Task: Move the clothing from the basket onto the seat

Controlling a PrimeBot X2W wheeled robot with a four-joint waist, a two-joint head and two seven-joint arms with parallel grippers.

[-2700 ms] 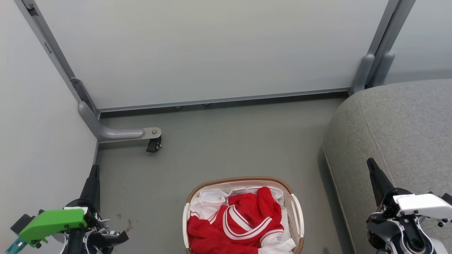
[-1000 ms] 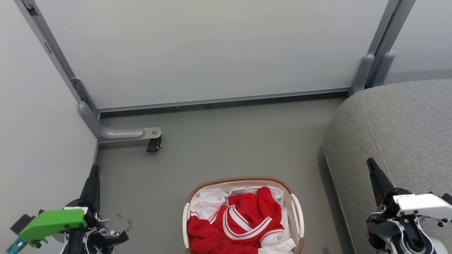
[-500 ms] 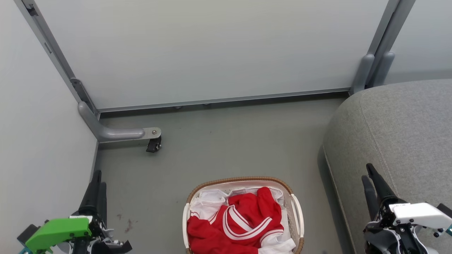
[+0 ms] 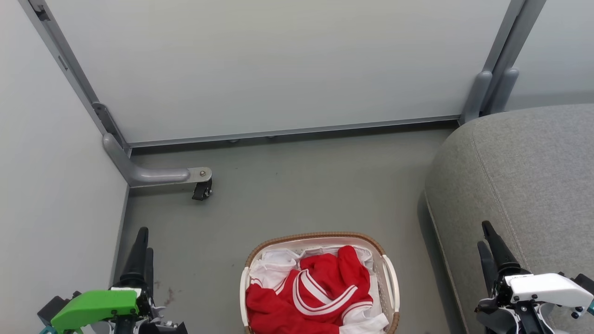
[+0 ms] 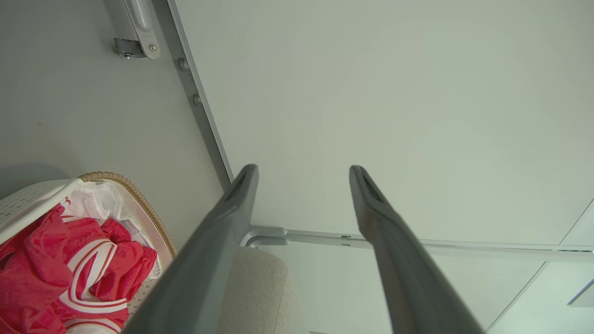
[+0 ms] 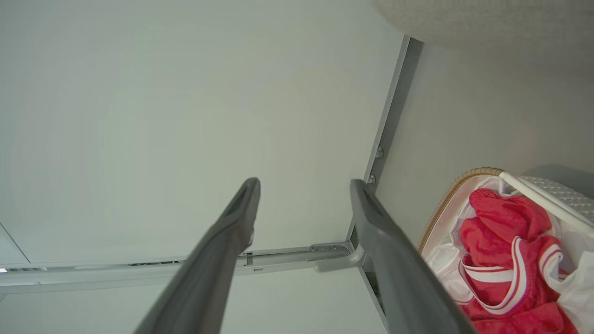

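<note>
The red clothing point(image 4: 315, 292) with white stripes lies bunched in the oval cream basket point(image 4: 315, 235) on the floor at the bottom centre. The grey seat point(image 4: 533, 176) stands to its right. My left gripper point(image 4: 145, 240) is open and empty, left of the basket and clear of it. My right gripper point(image 4: 483, 233) is open and empty in front of the seat's edge. In the left wrist view the left gripper point(image 5: 302, 169) points at a pale panel, with the clothing point(image 5: 41, 273) and basket point(image 5: 120, 185) at lower left. The right wrist view has the right gripper point(image 6: 304, 183) spread, the clothing point(image 6: 506, 232) at lower right.
Pale partition panels close the back and left. A metal foot with a caster point(image 4: 202, 189) juts onto the grey floor point(image 4: 301, 185) behind the basket. A white liner point(image 4: 274, 262) lies under the clothing. Bare floor lies between basket and panels.
Both grippers have gone from shut to open. The left gripper has shifted a little to the right, and both sit slightly lower in the head view. Basket and clothing have not moved.
</note>
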